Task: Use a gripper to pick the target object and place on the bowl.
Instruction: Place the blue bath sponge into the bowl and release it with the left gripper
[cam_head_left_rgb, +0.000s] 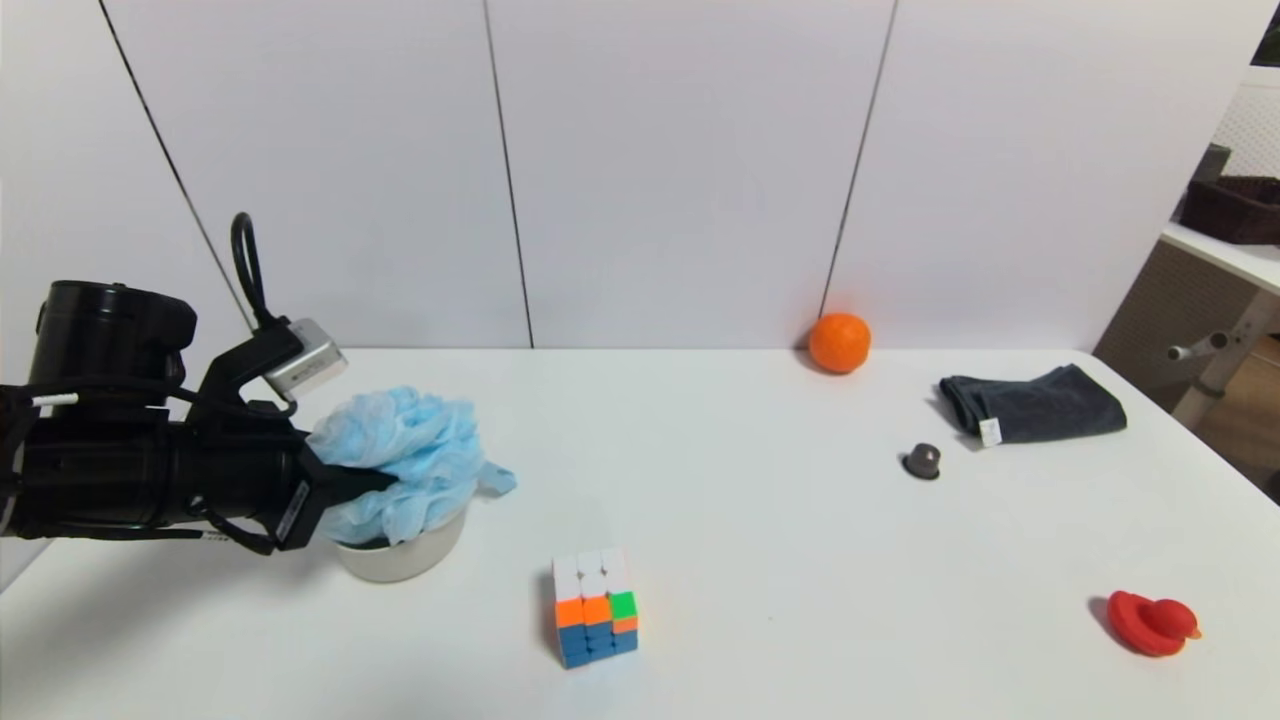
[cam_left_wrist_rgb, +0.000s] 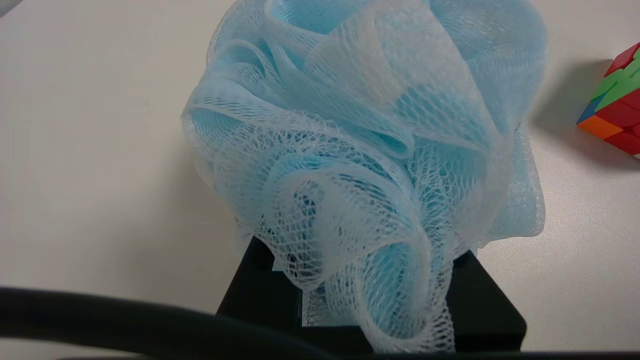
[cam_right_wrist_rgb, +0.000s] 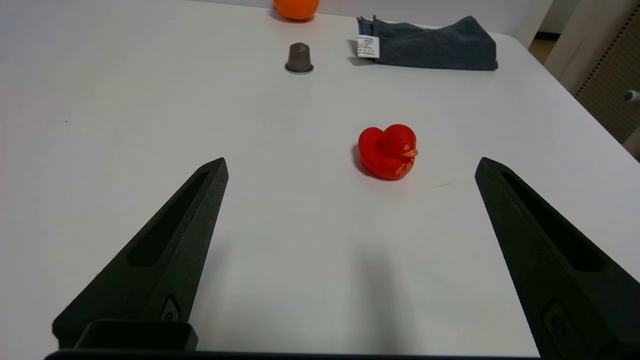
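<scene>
The light blue mesh pouf (cam_head_left_rgb: 405, 455) sits on top of the beige-grey bowl (cam_head_left_rgb: 400, 562) at the table's left, bulging over its rim. My left gripper (cam_head_left_rgb: 385, 482) comes in from the left and is shut on the pouf, its black jaws sunk into the mesh. In the left wrist view the pouf (cam_left_wrist_rgb: 360, 130) fills the space between the fingers (cam_left_wrist_rgb: 260, 292), and their tips and the bowl are hidden. My right gripper (cam_right_wrist_rgb: 351, 161) is open and empty, low over the table near the red duck.
A colour puzzle cube (cam_head_left_rgb: 595, 607) stands just right of the bowl. A red rubber duck (cam_head_left_rgb: 1150, 622) is at the front right. An orange ball (cam_head_left_rgb: 839, 342), a folded dark grey cloth (cam_head_left_rgb: 1035, 404) and a small brown capsule (cam_head_left_rgb: 922, 460) lie at the back right.
</scene>
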